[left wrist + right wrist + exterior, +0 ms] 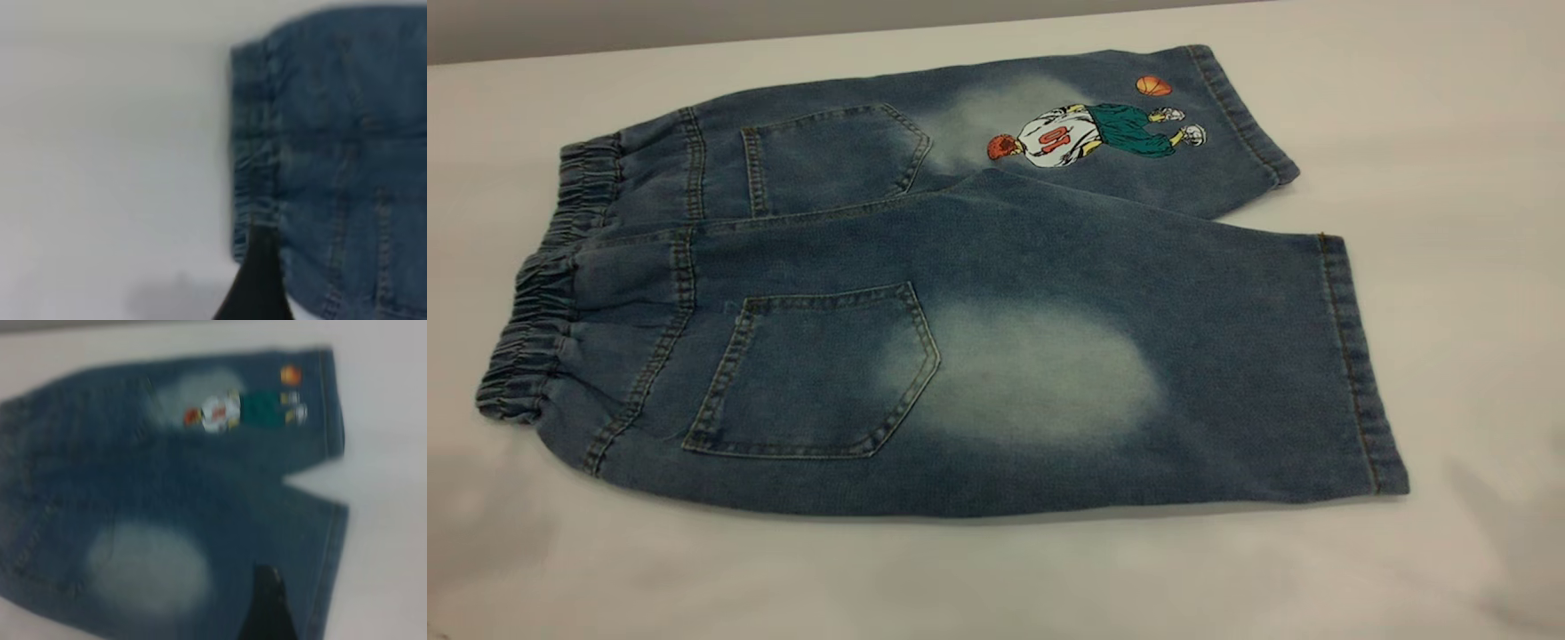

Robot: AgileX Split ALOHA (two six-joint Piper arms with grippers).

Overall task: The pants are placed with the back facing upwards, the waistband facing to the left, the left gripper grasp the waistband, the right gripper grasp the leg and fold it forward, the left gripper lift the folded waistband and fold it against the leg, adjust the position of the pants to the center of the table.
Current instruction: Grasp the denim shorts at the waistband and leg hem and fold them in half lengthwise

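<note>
The pants [996, 293] lie flat on the white table [1449, 133], back pockets up. The gathered waistband [543, 302] is at the left. The plain leg [1049, 373] with its pale oval fade lies nearest the front, and the printed leg [1085, 133] lies behind it. Neither gripper shows in the exterior view. In the left wrist view a black part of my left gripper [257, 280] hangs over one end of the waistband [252, 133]. In the right wrist view a black part of my right gripper [267, 607] sits above the plain leg [153, 573], close to its hem [330, 553].
Bare table surrounds the pants on all sides, with a wide strip along the front [996, 578] and to the right [1476, 356]. The table's back edge meets a grey wall [605, 27] at the top left.
</note>
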